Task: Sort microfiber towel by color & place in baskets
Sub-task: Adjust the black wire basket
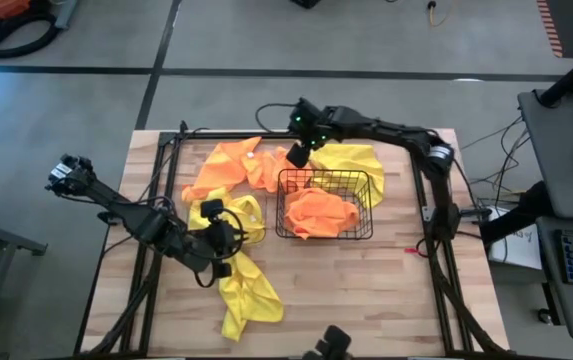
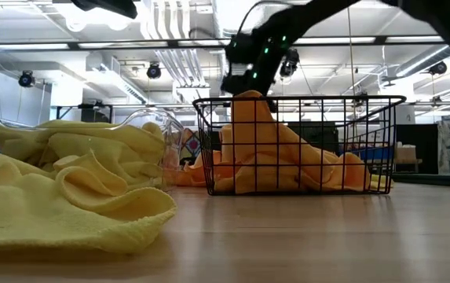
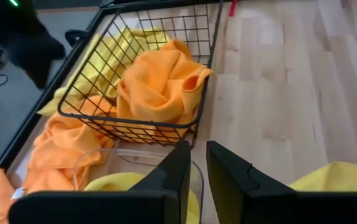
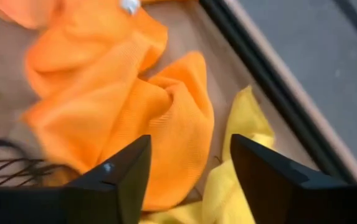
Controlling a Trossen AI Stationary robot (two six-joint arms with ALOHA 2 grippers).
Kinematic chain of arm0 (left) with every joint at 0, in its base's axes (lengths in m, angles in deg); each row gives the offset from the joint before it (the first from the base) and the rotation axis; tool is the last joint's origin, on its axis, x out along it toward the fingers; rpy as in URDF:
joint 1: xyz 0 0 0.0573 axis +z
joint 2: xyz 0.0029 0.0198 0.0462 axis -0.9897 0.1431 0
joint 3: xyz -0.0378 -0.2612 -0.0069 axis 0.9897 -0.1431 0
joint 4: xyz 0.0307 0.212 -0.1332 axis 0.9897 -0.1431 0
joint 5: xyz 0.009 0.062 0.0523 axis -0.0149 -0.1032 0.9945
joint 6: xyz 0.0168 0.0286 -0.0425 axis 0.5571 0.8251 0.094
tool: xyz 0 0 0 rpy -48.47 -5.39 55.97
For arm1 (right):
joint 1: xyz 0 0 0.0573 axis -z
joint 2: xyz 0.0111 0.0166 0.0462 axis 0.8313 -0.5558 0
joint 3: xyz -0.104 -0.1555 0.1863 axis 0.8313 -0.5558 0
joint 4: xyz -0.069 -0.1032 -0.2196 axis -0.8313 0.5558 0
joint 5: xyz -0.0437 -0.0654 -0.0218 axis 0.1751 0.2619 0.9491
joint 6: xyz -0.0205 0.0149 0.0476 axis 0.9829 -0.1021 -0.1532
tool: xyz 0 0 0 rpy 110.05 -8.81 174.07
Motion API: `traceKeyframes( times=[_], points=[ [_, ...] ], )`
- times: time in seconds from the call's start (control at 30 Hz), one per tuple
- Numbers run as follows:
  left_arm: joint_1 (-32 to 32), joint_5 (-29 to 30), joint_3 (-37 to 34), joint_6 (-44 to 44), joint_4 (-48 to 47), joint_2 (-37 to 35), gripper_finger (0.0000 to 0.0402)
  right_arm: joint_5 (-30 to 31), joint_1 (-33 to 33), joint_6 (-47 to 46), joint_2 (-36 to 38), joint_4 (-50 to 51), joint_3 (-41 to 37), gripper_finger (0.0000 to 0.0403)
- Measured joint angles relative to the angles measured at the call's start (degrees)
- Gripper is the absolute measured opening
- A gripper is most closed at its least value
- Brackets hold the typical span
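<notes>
A black wire basket [image 1: 326,205] stands mid-table with orange towels [image 1: 318,213] heaped inside, seen also as the orange heap [image 2: 279,153]. To its left a clear plastic bin [image 1: 251,213] holds yellow towels [image 1: 228,222]. Loose orange towels [image 1: 228,165] lie on the table toward the far left edge. One yellow towel [image 1: 354,160] lies beyond the basket, another yellow towel [image 1: 246,295] near the front. My right gripper [image 1: 298,155] hovers open above the basket's far left corner, over an orange towel [image 4: 134,106]. My left gripper [image 3: 198,168], open by a narrow gap, is over the clear bin [image 3: 128,155].
A black frame rail [image 1: 171,170] runs along the table's left and far edges. Bare wood [image 1: 366,290] shows right of the near yellow towel and in front of the wire basket. In the low view a yellow towel [image 2: 60,204] fills the near left.
</notes>
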Motion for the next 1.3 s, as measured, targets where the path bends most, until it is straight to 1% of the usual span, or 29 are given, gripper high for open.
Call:
traceKeyframes(
  times=[0.13, 0.27, 0.47, 0.63, 1.0, 1.13, 1.23, 1.3],
  points=[
    [0.0, 1.2, -0.1, -0.6, 0.0, 0.0, 0.0038, 0.0, 0.0, -0.9, -3.8, -0.3, 0.0, 0.0264],
    [0.0, 1.2, -0.1, -0.8, 0.0, 0.0, 0.0038, -0.2, 0.0, -1.9, -6.4, -1.0, 0.0, 0.0286],
    [0.0, 1.2, -0.1, -2.2, 0.0, 0.0, 0.0038, -0.5, 0.0, -2.4, -8.5, -5.3, 0.2, 0.0297],
    [0.0, 1.3, -0.1, -2.4, 0.0, 0.0, 0.0038, 0.2, 0.0, -2.3, -8.7, -5.1, 0.0, 0.0295],
    [0.0, 1.3, -0.1, -2.3, -0.1, 0.0, 0.0038, 0.4, -0.3, -2.7, -5.6, -3.8, -0.1, 0.0293],
    [0.0, 1.3, -1.0, -2.3, 0.5, 0.0, 0.0038, 0.2, -0.4, -2.7, -3.1, -3.5, -0.1, 0.0294],
    [0.0, 0.4, -3.0, -0.5, 5.0, 0.0, 0.0038, 0.2, -0.4, -2.7, -0.3, -1.9, -0.1, 0.0295],
    [0.0, -1.6, -4.6, 2.6, 10.2, 0.0, 0.0038, 0.2, -0.5, -2.7, 2.3, -0.4, -0.1, 0.0294]
  ],
)
